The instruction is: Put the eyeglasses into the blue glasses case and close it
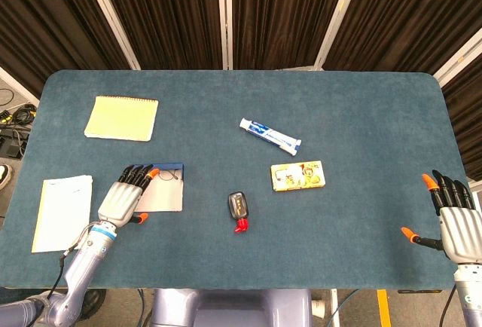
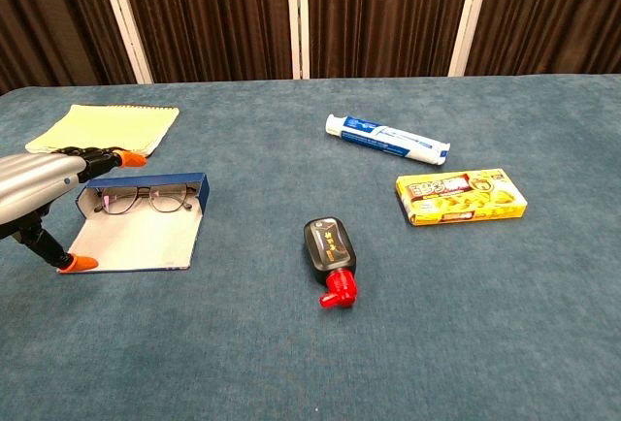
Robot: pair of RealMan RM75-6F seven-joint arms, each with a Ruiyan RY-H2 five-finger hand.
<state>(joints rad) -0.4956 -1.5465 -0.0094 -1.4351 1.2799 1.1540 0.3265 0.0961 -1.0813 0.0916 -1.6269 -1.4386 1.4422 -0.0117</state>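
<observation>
The blue glasses case (image 2: 146, 232) lies open on the table's left side, its pale lid flap spread toward the front. The eyeglasses (image 2: 144, 200) rest inside its blue tray (image 1: 167, 171). My left hand (image 1: 123, 197) hovers open at the case's front left corner with fingers spread, holding nothing; in the chest view the left hand (image 2: 44, 198) shows at the left edge, thumb tip near the flap's corner. My right hand (image 1: 454, 218) is open at the table's front right edge, far from the case.
A yellow notepad (image 1: 122, 118) lies behind the case and a white paper (image 1: 62, 212) to its left. A black bottle with red cap (image 1: 239, 211), a toothpaste tube (image 1: 269, 136) and a yellow box (image 1: 297, 175) lie mid-table.
</observation>
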